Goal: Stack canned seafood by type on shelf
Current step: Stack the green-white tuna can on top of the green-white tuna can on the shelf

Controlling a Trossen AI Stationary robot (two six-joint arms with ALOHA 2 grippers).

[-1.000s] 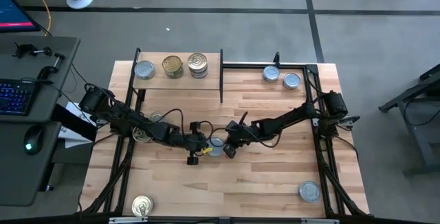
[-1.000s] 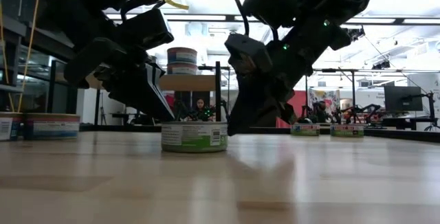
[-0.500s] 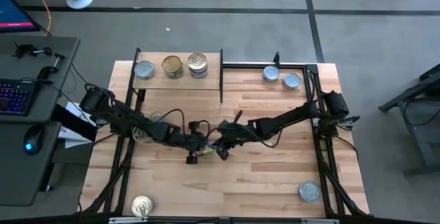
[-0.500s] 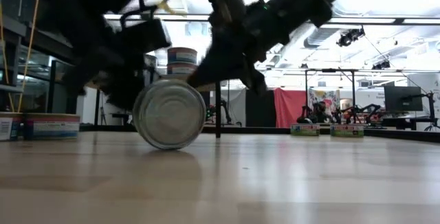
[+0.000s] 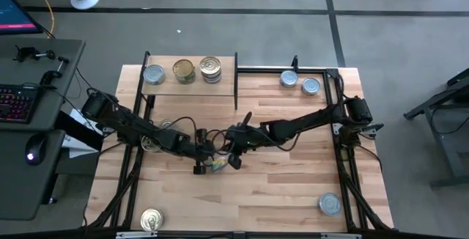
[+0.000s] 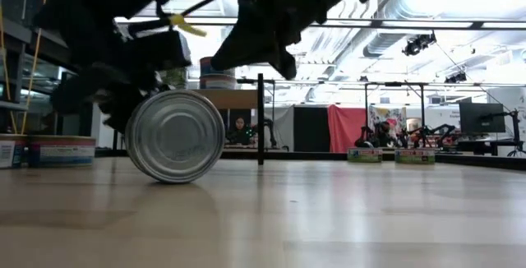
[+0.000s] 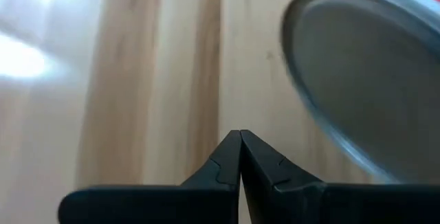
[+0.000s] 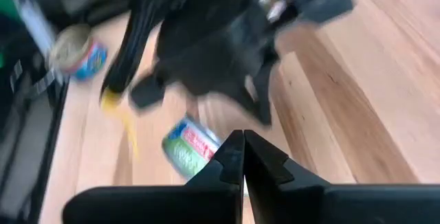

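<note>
From the high view, a small round silver-ended tin with a greenish label (image 5: 218,165) is seen lying on its side on the plank-patterned wooden tabletop (image 5: 278,195), between the left gripper (image 5: 199,167) and the right gripper (image 5: 234,160), near both and held by neither. At least four further tins (image 5: 182,71) stand on the small light-wood shelf on black uprights (image 5: 227,64); two silver-topped tins (image 5: 300,82) rest at the far right of the table, a silver-topped tin (image 5: 329,204) at the near right, and a gold-topped tin (image 5: 151,219) at the near left.

In the low view, the toppled tin (image 6: 176,136) is shown on its rim, its flat silver end facing the camera, with the dark arms above and behind it. A tin on edge is judged liable to roll away if nudged, out of reach or off the table.

In the left wrist view, the left gripper's fingers (image 7: 220,170) are seen pressed together, empty, with the tin's silver end (image 7: 364,80) just beyond and to one side of them.

In the right wrist view, the right gripper's fingers (image 8: 258,163) are likewise closed on nothing; the tin's greenish label (image 8: 192,148) lies just past them, beneath the left arm. With both arms crowded over one tin, a collision is judged possible.
</note>
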